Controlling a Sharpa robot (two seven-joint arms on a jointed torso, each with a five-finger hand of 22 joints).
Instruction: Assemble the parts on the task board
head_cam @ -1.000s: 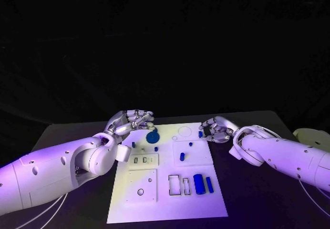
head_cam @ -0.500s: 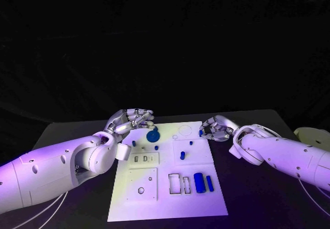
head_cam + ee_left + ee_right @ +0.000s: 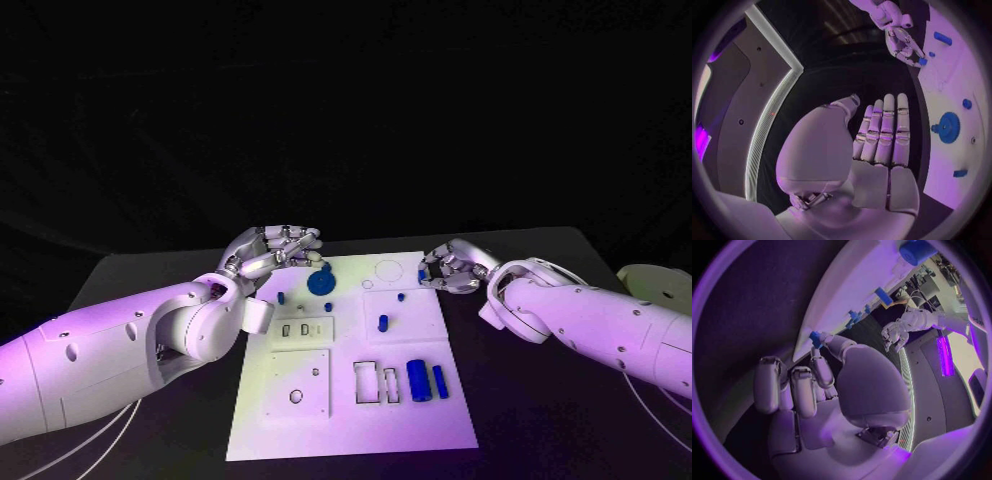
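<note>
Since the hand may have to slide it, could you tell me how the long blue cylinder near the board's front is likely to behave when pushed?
The blue cylinder lies on its side on the task board, so it would probably roll if nudged across its length. It looks solid and stiff, likely light. Pushing along its axis should slide it alongside the slimmer blue bar less readily.

We see a black table [image 3: 548, 400] carrying the white task board [image 3: 353, 420], which lies flat at its middle. The board's far corners sit just beside the fingertips of both hands: left hand [image 3: 274, 250] and right hand [image 3: 450, 268].
</note>
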